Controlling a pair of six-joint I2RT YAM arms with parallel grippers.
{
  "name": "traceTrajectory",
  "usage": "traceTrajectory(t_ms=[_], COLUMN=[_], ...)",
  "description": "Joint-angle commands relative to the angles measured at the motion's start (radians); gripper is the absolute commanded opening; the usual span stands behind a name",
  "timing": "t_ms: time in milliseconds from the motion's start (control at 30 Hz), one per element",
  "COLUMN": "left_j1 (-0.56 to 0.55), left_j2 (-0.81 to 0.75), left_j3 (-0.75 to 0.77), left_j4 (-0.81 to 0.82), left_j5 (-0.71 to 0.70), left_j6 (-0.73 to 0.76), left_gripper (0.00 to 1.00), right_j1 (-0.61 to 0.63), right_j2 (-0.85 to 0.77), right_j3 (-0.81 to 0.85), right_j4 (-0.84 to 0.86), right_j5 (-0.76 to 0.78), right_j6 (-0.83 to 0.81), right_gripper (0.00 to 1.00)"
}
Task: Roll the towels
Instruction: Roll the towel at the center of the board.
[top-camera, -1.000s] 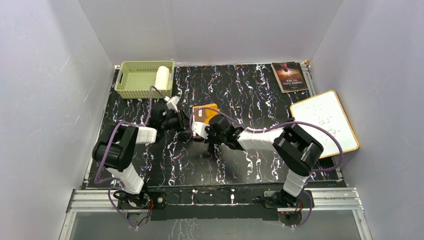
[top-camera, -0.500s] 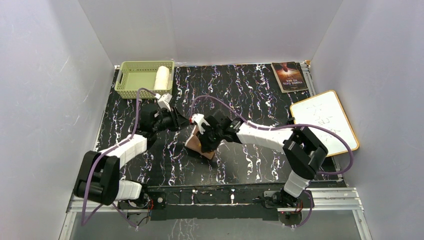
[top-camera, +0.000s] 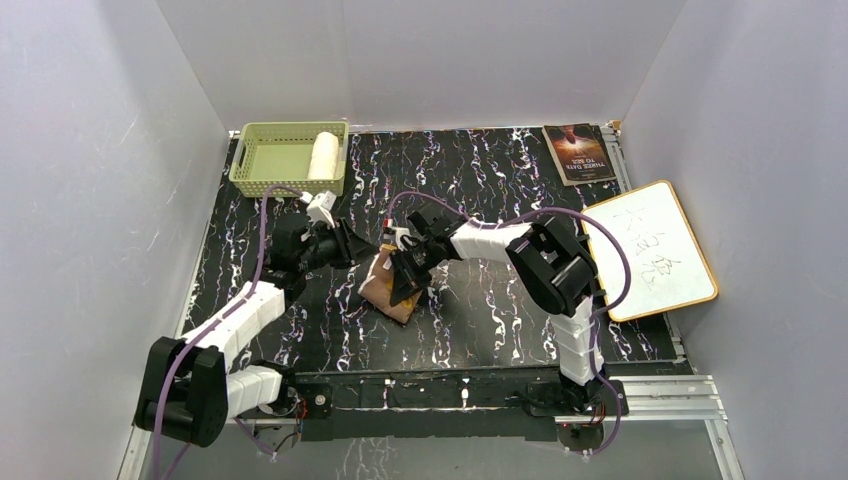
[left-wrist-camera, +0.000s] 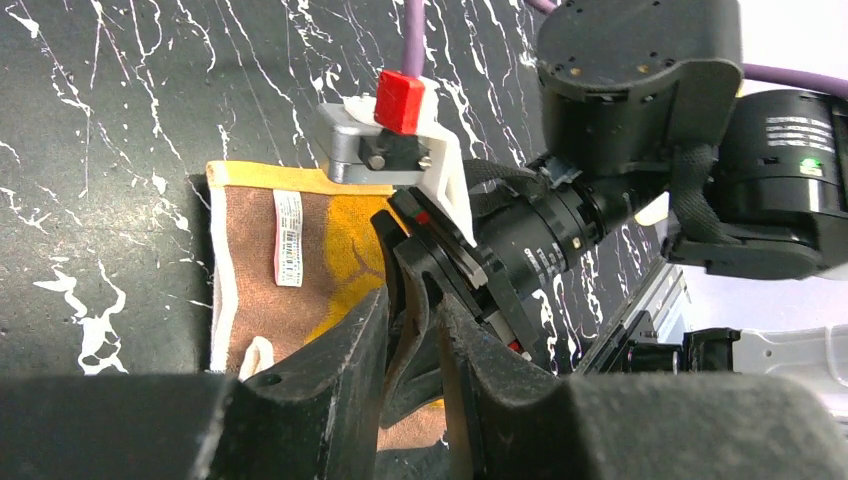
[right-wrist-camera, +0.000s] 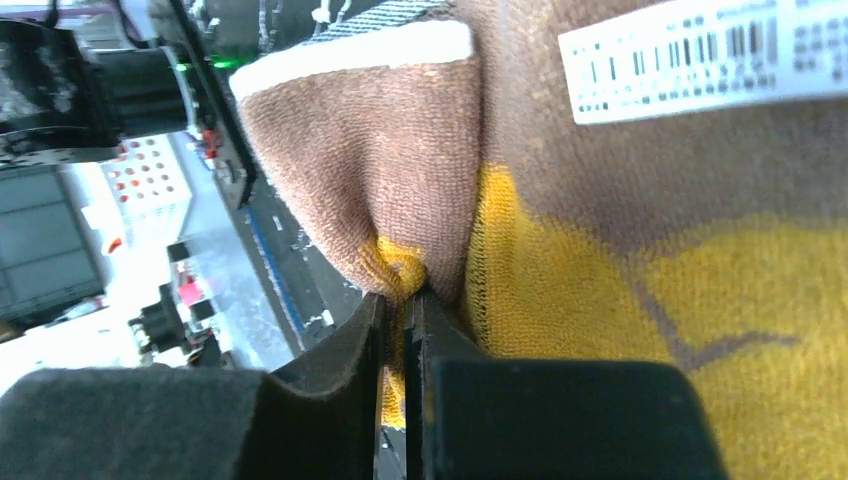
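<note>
Black marbled table (top-camera: 500, 310), right gripper (right-wrist-camera: 402, 302) pinching orange towel (right-wrist-camera: 600, 300) (barcode label (right-wrist-camera: 700, 52) showing)

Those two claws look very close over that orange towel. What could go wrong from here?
The right gripper pinches only a small fold of the orange-yellow towel; it might slip out. The left gripper sits very near the right one's fingers, so they could collide. The towel is bunched, so the roll may come out lopsided.
</note>
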Motion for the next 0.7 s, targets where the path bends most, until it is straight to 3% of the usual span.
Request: traceTrajectory(t_ms=[0,300,500,667], left_j1=[0.001,0.001,0.002,0.001], left_j2=[-0.05,-0.025,0.028,0.158], left_j3=[-0.014,-0.064,-0.11,-0.145], left_j4=[-0.046,0.022,0.112,0.297], left_j5=[-0.001,0.067,0.092,0.146], left_j6=[-0.012,-0.051,-0.075,-0.141], left_gripper=[0.25,0.25,0.19,0.12], right_j1=[-0.01,-0.122,-0.147,-0.147], right_j2=[0.028,0.138,0.238,0.27], right_j3=[0.016,-0.054,-0.017,-0.007], right_j4=[0.155,0.439,0.335,0.29], right_j5=[-0.211,-0.364,-0.306,-0.273], right_j6=[0.139,0.456,0.43,0.405], right_gripper=[0.0,0.0,0.0,0.0])
